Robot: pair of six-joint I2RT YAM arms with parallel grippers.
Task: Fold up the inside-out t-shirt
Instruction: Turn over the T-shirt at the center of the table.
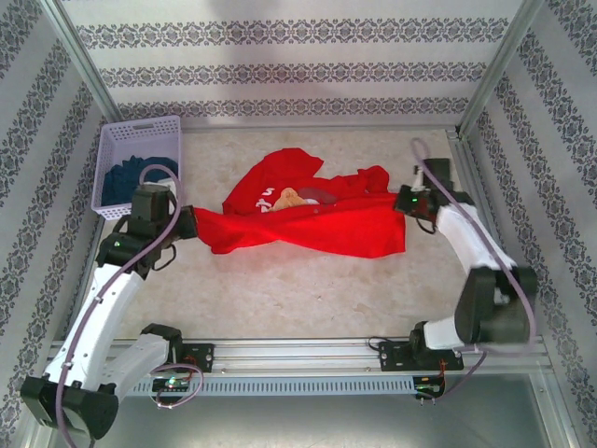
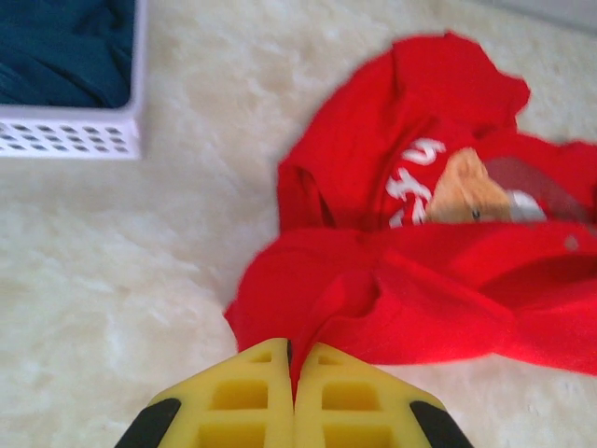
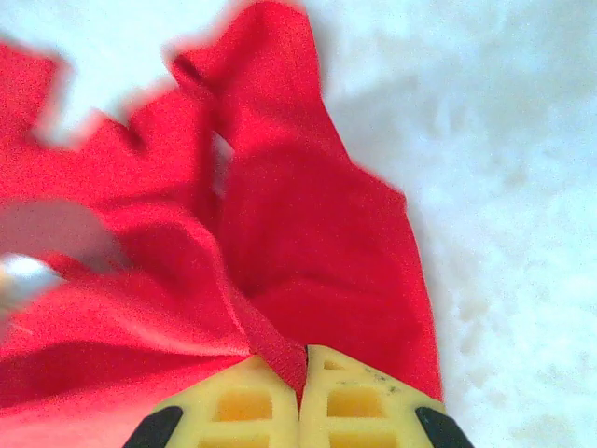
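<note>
The red t-shirt [image 1: 308, 219] lies across the middle of the table [image 1: 280, 299], bunched on its far side and drawn into a long band along its near edge; a pale printed graphic [image 1: 289, 198] shows among the wrinkles, so the shirt is not yet flat, let alone folded; the left gripper [image 1: 189, 224] is clamped on the shirt's left end, its yellow fingers [image 2: 252, 397] pressed together with a pinch of red cloth between them; the right gripper [image 1: 405, 200] is closed the same way on the right end, a fold of the shirt caught between its fingers [image 3: 359, 401]; holding both ends apart most likely serves to stretch the cloth so it can be spread out; a white basket [image 1: 140, 126] of blue cloth [image 1: 131, 177] stands at the far left, clear of the shirt.
</note>
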